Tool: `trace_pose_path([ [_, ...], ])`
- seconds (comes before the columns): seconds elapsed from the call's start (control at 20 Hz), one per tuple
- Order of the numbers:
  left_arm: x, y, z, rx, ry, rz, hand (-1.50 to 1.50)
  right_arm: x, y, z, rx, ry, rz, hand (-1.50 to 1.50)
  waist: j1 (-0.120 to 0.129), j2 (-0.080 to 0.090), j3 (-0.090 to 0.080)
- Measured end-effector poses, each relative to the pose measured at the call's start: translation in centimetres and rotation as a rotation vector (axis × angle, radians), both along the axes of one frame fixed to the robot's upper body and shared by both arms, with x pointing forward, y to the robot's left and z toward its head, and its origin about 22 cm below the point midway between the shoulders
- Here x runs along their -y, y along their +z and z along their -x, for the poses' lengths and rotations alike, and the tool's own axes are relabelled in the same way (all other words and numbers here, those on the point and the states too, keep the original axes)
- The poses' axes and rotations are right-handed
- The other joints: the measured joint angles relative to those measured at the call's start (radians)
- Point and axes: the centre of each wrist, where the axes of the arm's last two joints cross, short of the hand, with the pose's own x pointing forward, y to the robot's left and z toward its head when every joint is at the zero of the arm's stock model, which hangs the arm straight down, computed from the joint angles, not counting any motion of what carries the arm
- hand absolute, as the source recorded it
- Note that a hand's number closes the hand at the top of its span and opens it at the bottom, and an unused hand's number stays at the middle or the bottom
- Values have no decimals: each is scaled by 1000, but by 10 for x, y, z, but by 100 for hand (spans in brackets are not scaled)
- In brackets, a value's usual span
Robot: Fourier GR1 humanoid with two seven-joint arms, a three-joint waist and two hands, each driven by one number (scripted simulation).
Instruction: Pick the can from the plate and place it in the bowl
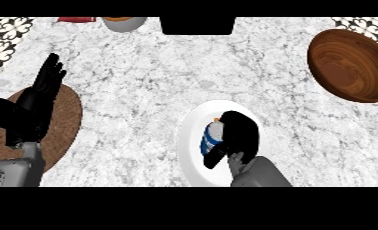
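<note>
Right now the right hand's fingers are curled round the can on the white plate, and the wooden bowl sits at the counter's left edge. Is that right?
Not quite. The head view shows the wooden bowl at the counter's right edge, not the left. The rest holds: the right hand has its fingers curled round the can on the white plate.

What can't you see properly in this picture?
Head view:
Can: mostly hidden by the right hand curled round it; only a blue-and-white side shows.
Plate: right part under that hand and forearm.
Bowl: cut off by the right edge.
Red thing, black thing: cut off by the top edge, too little shows to name them.
</note>
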Motion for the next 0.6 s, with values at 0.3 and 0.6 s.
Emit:
trace_pose_path([
  [0.3, 6, 3, -4, 16, -21, -2, 0, 65, 26, -79, 80, -192, 61, 150, 32, 24, 7],
  [0.6, 15, 8, -12, 18, -54, 1, 0, 111, 72, -148, 168, -339, 175, 150, 61, 35, 9],
])
